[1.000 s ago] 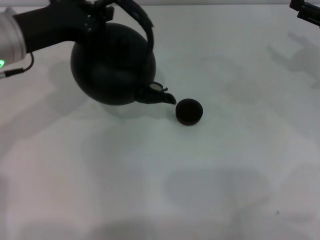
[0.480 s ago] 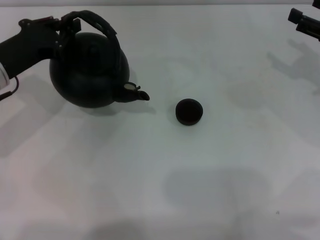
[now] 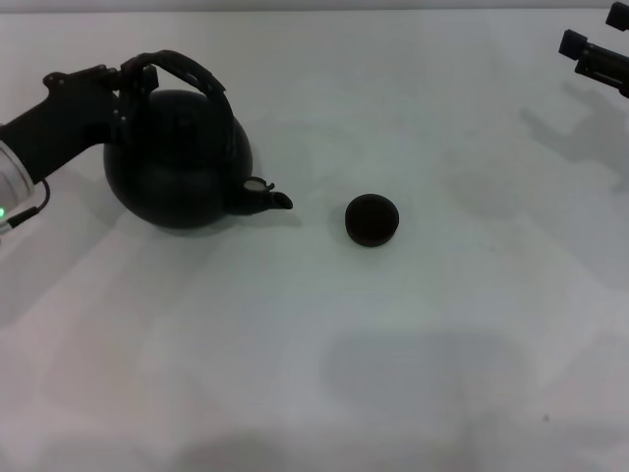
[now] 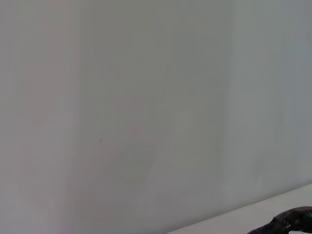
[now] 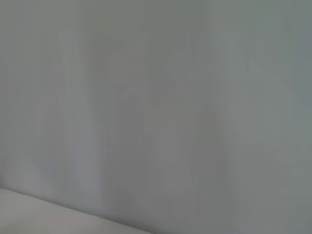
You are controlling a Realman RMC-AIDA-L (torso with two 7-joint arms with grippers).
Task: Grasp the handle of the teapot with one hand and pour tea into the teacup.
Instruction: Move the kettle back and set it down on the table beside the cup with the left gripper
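The large black teapot (image 3: 177, 162) stands upright at the left in the head view. Its short spout (image 3: 270, 200) points right toward the teacup. My left gripper (image 3: 126, 81) reaches in from the left and is shut on the left end of the arched handle (image 3: 192, 74). The tiny dark teacup (image 3: 371, 218) sits on the white table, about a spout's length to the right of the spout tip. My right gripper (image 3: 593, 54) hangs at the far right edge, well away from both. The left wrist view shows only a dark curved piece (image 4: 287, 223) at its corner.
The white table (image 3: 393, 344) stretches wide around the teapot and the cup, with only soft shadows on it. Both wrist views show mostly a plain pale wall.
The teapot has moved left, away from the cup, and has come back from tilted to upright. The spout tip, once right beside the cup, now stands apart from it.
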